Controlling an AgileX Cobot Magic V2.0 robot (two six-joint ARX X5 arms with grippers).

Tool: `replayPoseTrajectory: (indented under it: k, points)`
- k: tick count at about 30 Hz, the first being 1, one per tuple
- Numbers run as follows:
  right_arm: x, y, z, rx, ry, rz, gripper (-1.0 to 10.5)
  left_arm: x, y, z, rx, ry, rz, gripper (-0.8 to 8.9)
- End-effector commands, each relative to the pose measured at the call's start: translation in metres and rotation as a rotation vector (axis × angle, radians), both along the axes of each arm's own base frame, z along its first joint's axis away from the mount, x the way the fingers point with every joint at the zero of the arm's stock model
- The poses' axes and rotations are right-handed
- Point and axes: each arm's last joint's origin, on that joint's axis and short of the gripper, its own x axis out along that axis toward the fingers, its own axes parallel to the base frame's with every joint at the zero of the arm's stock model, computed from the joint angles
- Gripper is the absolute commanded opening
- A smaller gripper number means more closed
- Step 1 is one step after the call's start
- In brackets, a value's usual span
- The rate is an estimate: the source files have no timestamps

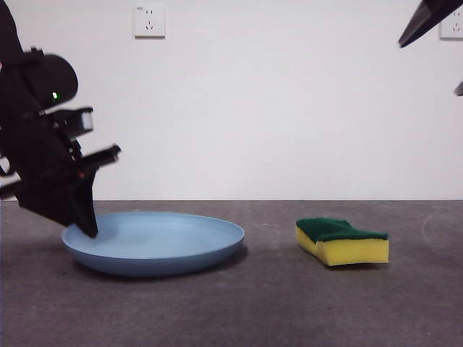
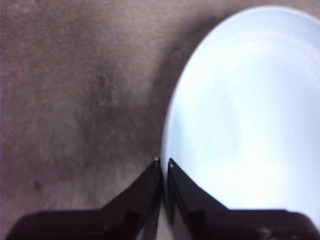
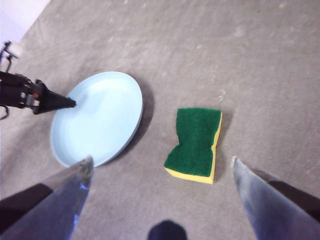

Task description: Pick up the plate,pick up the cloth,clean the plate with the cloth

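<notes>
Left gripper point(image 2: 163, 161) pinches the rim of the plate point(image 1: 166, 242).
Its 2 jaws are pressed together on the plate's near edge; the cloth point(image 3: 195, 142) lies flat on the table just beside the plate, beneath the spread-open right gripper point(image 3: 162, 167), the nearer arm.

Open surface point(image 1: 271, 289) separates the plate point(image 1: 166, 242) from the cloth point(image 1: 341, 242), wide enough to pass. The left gripper point(image 1: 88, 230) blocks the plate's left rim, fingers point(image 2: 150, 185) pinched there. The right gripper point(image 3: 162, 170) hangs high, fingers spread; nothing obstructs the cloth.
</notes>
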Motion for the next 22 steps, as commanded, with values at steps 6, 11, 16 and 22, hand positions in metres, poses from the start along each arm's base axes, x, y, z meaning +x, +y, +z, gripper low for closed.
replayPoseTrajectory:
  k: [6, 11, 16, 22]
  points:
    - [0.037, 0.032, 0.002, -0.191, 0.061, 0.056, 4.0, -0.041, 0.008, 0.073, 0.009, -0.177, -0.053, -0.09]
    - [0.067, 0.063, -0.009, -0.347, 0.094, 0.091, 3.7, -0.078, 0.015, 0.115, -0.012, -0.281, -0.054, -0.09]
    - [0.094, 0.084, -0.035, -0.432, 0.173, 0.108, 3.7, -0.108, 0.02, 0.137, -0.023, -0.333, -0.057, -0.09]
    - [0.125, 0.097, -0.093, -0.458, 0.316, 0.103, 3.7, -0.124, 0.023, 0.145, -0.026, -0.344, -0.059, -0.09]
